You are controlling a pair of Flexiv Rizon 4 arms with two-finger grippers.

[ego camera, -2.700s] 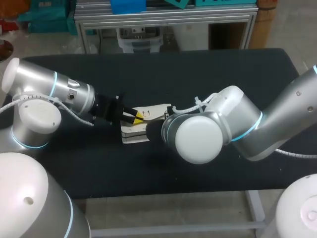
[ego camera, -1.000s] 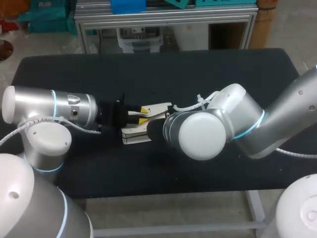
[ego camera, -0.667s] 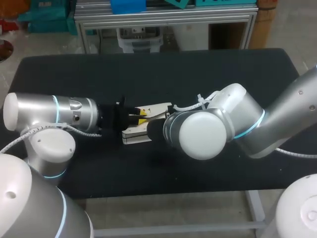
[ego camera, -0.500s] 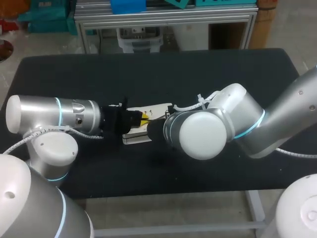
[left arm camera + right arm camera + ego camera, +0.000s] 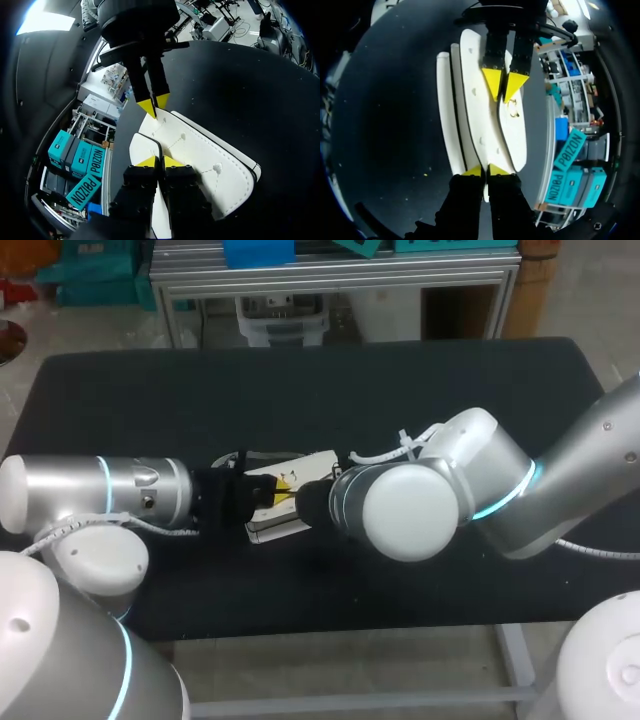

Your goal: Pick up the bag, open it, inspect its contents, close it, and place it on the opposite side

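Centrally in the head view, white bag lying on black table, left gripper entering from frame left, jaws pinching the flap's edge, right gripper from frame right, jaws pinching the opposite edge, tips nearly meeting.

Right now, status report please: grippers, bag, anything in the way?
Left gripper shut on the bag, one end; right gripper shut on the other. Bag lying on the table. No obstacle seen.
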